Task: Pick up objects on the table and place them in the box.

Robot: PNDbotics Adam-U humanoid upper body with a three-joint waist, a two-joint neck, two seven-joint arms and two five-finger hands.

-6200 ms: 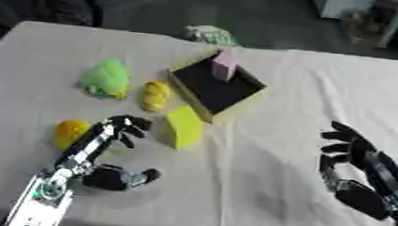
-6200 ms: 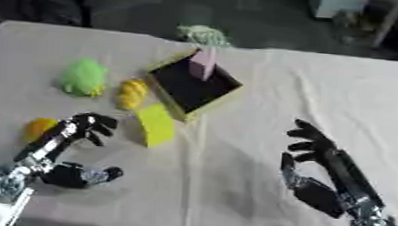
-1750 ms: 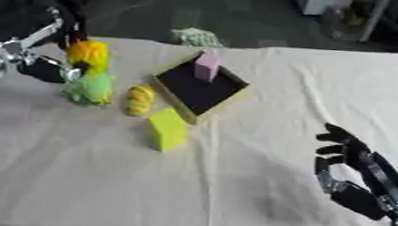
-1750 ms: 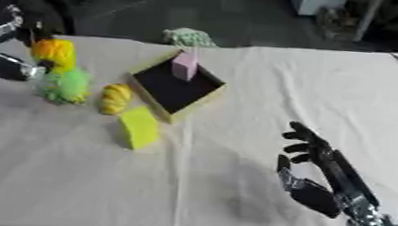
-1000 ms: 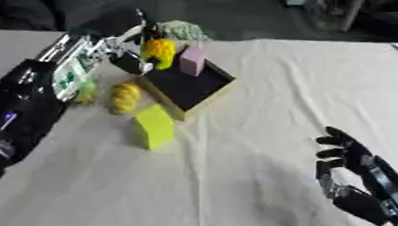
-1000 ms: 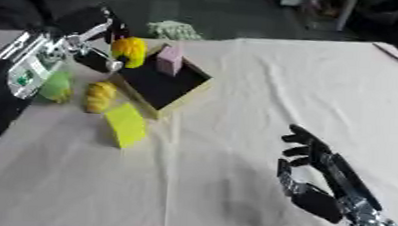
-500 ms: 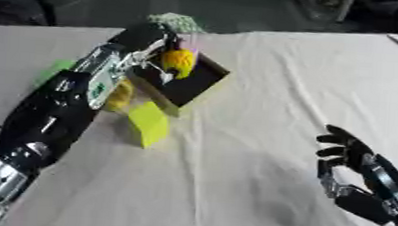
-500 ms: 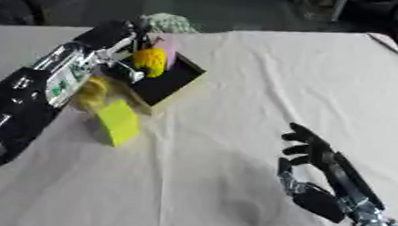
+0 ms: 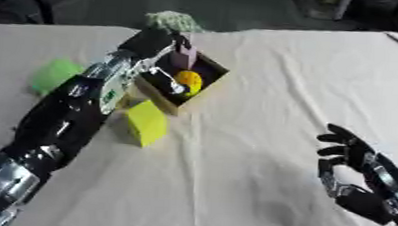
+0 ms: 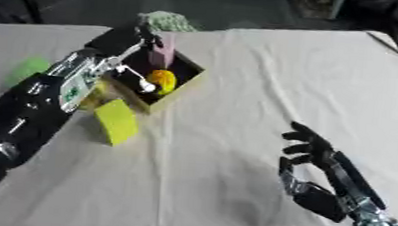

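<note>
Centrally, towards the far side of the cloth-covered desk [image 9: 266, 89], a dark box [image 9: 206, 88] with a yellow rim is seen, set cornerwise. An orange-yellow round object [image 9: 188, 79] lies inside it, and a pink block [image 9: 185, 57] stands in its far corner. The left hand [image 9: 151, 41] is held over the box's far-left side, at the end of a long black and silver arm that crosses the near-left part of the desk; whether its fingers are curled or straight cannot be told. A yellow-green block [image 9: 147, 123] is seen on the desk just beside the box's near-left wall and close to the arm. A green lumpy object [image 9: 55, 74] lies further left, well apart from the box, partly cut off by the arm. A pale green crumpled thing [image 9: 176, 19] rests at the far edge of the desk, just behind the box. The right hand [image 9: 348, 158] is seen near the lower right corner, palm raised and fingers spread, holding nothing. Between it and the box a wide stretch of bare cloth is left open, as is the whole far-right corner up to the desk's edge.
</note>
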